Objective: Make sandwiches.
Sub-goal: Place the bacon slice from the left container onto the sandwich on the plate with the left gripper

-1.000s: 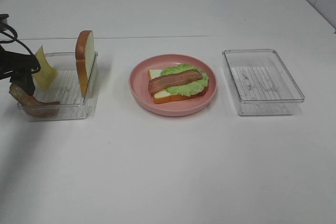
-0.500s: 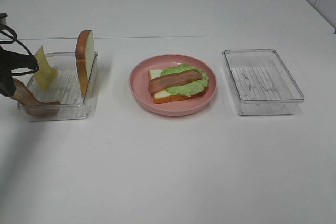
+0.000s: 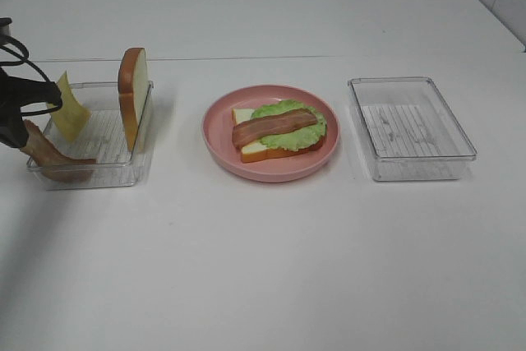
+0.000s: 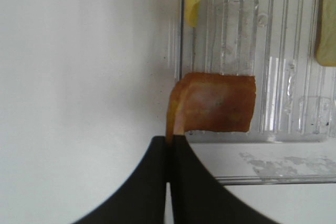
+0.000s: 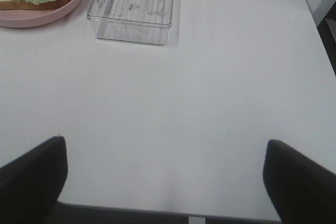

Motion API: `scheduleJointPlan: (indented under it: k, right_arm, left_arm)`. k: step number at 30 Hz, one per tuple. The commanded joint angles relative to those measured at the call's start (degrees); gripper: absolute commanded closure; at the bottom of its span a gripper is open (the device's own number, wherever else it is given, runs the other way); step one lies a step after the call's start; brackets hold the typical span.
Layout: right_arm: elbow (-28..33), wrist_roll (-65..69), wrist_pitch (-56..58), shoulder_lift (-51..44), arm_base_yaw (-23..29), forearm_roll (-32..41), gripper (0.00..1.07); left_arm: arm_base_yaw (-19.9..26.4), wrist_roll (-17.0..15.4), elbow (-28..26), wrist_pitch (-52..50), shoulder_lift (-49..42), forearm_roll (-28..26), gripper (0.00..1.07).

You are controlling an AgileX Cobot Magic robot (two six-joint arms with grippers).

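Note:
My left gripper (image 3: 18, 133) is shut on one end of a reddish-brown bacon strip (image 3: 53, 158) and holds that end up over the left tray's outer wall; the rest droops into the tray. The left wrist view shows the closed gripper (image 4: 170, 141) pinching the strip (image 4: 215, 103). A yellow cheese square (image 3: 70, 108) and an upright bread slice (image 3: 133, 96) lean in the same tray. On the pink plate (image 3: 218, 141) lie a bread slice (image 3: 243, 115), a lettuce leaf (image 3: 288, 139) and a bacon strip (image 3: 274, 127). My right gripper (image 5: 168, 182) is open and empty over bare table.
The clear left tray (image 3: 115, 174) sits at the table's left, and a clear tray (image 3: 411, 129) with nothing in it stands right of the plate. The right wrist view shows that tray (image 5: 134, 9) and the plate's rim (image 5: 31, 19).
My left gripper has closed on the end of the bacon strip. Nothing else moved.

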Motion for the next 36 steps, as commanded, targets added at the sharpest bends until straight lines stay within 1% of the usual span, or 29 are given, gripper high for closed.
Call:
scheduleJointPlan:
  k: [1, 2, 7, 16, 21, 23, 25, 26, 28, 29, 31, 32, 33, 35, 36]
  right_arm:
    - [0.11, -0.52, -0.17, -2.06, -0.34, 0.17, 0.09]
    - [0.11, -0.52, -0.17, -2.06, -0.34, 0.17, 0.09]
    - [0.11, -0.52, -0.17, -2.06, -0.34, 0.17, 0.09]
    - [0.11, -0.52, -0.17, -2.06, -0.34, 0.17, 0.09]
    - [0.11, -0.52, -0.17, -2.06, -0.34, 0.17, 0.09]
    - [0.11, -0.52, -0.17, -2.06, -0.34, 0.17, 0.09]
    - [0.11, -0.52, -0.17, -2.06, -0.34, 0.17, 0.09]
    - [0.11, -0.52, -0.17, -2.06, -0.34, 0.17, 0.09]
    - [0.11, -0.52, -0.17, -2.06, -0.34, 0.17, 0.09]
    - [0.11, -0.52, -0.17, -2.06, -0.34, 0.17, 0.09]
    - [0.11, -0.52, -0.17, -2.06, -0.34, 0.17, 0.09]
    - [0.11, -0.52, -0.17, -2.06, -0.34, 0.17, 0.09]
    - [0.11, -0.52, -0.17, -2.06, -0.34, 0.17, 0.09]
    - [0.11, -0.52, -0.17, -2.06, -0.34, 0.17, 0.09]
    - [0.11, -0.52, -0.17, -2.06, -0.34, 0.17, 0.09]
  left_arm:
    - [-0.29, -0.52, -0.29, -0.63, -0.29, -1.83, 1.07]
    - [-0.29, -0.52, -0.29, -0.11, -0.29, -2.75, 1.07]
    - [-0.29, -0.52, -0.29, 0.4, -0.4, -3.04, 1.07]
    - [-0.29, -0.52, -0.29, -1.09, -5.67, -3.21, 1.07]
    - [-0.29, -0.06, -1.03, 1.15, -7.68, -5.27, 1.07]
    - [-0.74, 0.34, -3.04, 3.67, -8.77, -6.13, 1.07]
    - [-1.03, 0.34, -3.67, 4.24, -9.11, -6.13, 1.07]
    - [-2.01, 0.4, -5.27, 5.73, -10.08, -6.3, 1.07]
    - [-2.46, 0.4, -5.9, 6.47, -10.31, -6.3, 1.07]
    - [-4.07, 0.4, -7.62, 7.96, -11.0, -6.42, 1.07]
    - [-4.98, 0.4, -8.65, 8.71, -11.34, -6.53, 1.07]
    - [-6.76, 0.4, -10.77, 10.08, -11.75, -6.76, 1.07]
    - [-6.76, 0.4, -10.77, 10.08, -11.75, -6.76, 1.07]
    - [-9.45, 0.4, -14.21, 12.72, -11.75, -7.56, 1.07]
    - [-9.45, 0.4, -14.21, 12.72, -11.75, -7.56, 1.07]
